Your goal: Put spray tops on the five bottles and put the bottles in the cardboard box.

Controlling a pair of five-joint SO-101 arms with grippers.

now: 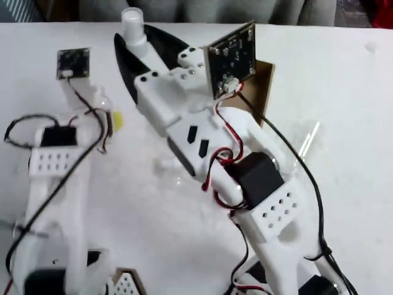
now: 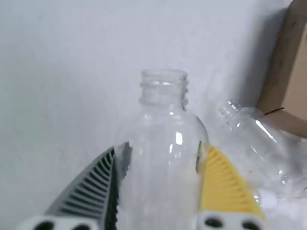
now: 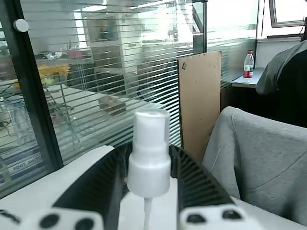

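Note:
A clear open-necked bottle (image 2: 163, 139) stands between the grey finger (image 2: 96, 187) and the yellow finger (image 2: 223, 182) of my left gripper (image 2: 162, 151), which is shut on its body. From above, that bottle (image 1: 98, 98) shows faintly at the left gripper (image 1: 105, 112). My right gripper (image 1: 136, 37) is held high near the table's far edge, its black fingers (image 3: 100, 187) shut on a white spray top (image 3: 149, 153) with its thin tube hanging down. A second clear bottle (image 2: 261, 143) lies on its side beside the cardboard box (image 2: 288, 81).
The cardboard box (image 1: 265, 80) sits behind the right arm, mostly covered by it. A thin clear tube (image 1: 310, 138) lies on the white table (image 1: 344, 92) to the right. Grey fabric (image 3: 259, 158) and a brown flap (image 3: 201, 100) lie beyond the table.

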